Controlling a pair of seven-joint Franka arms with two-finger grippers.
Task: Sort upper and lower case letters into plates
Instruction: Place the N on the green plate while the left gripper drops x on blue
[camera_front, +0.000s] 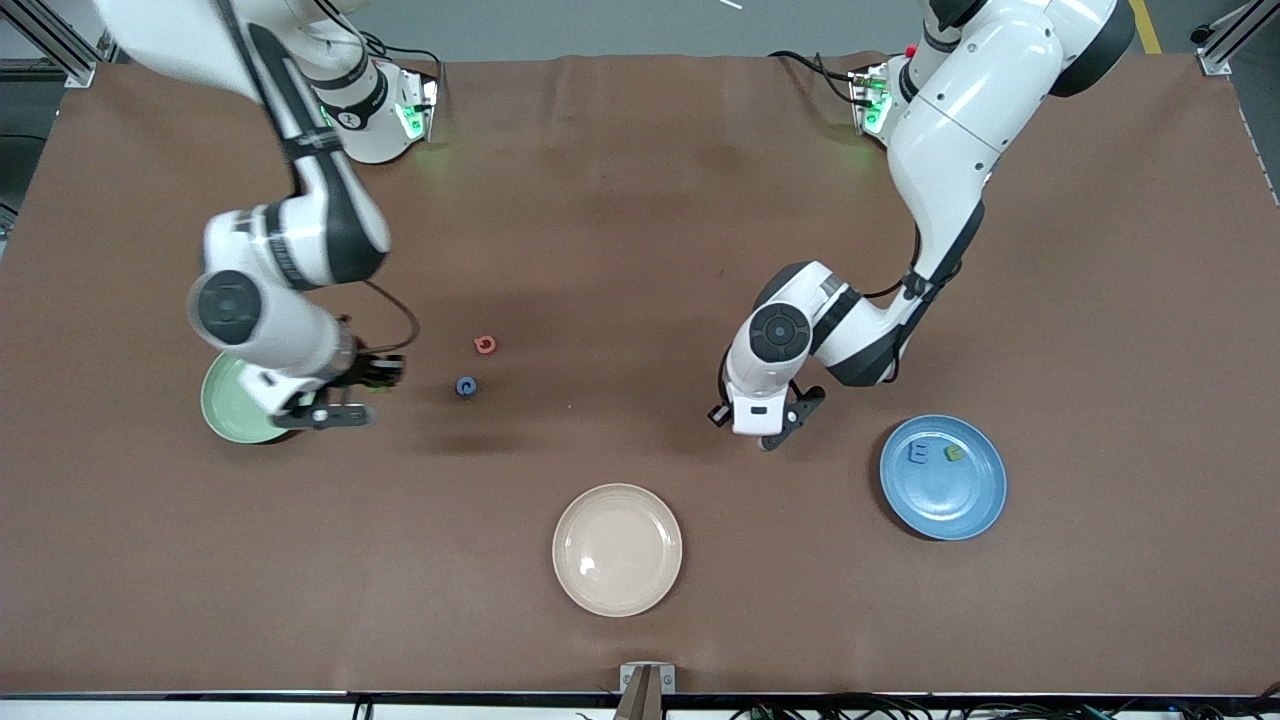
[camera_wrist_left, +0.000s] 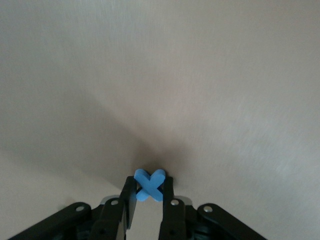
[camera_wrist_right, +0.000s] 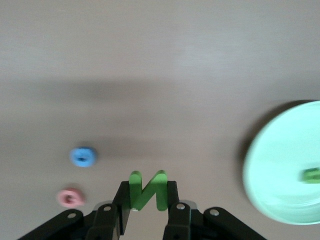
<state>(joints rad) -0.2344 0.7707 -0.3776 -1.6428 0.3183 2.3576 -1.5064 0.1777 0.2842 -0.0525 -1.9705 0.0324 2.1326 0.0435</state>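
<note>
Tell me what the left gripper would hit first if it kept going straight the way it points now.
Probably just the brown table. The left gripper, shut on a blue letter X, points down at bare tabletop; the left wrist view shows nothing else in its line, though how high it hangs is unclear.

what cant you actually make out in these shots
- Green plate, front view: partly covered by the right arm; the small green piece in it is blurred in the right wrist view, shape unreadable.
- Two pieces in the blue plate, front view: too small to read case.
- Left gripper and its blue X: hidden under the wrist in the front view.
</note>
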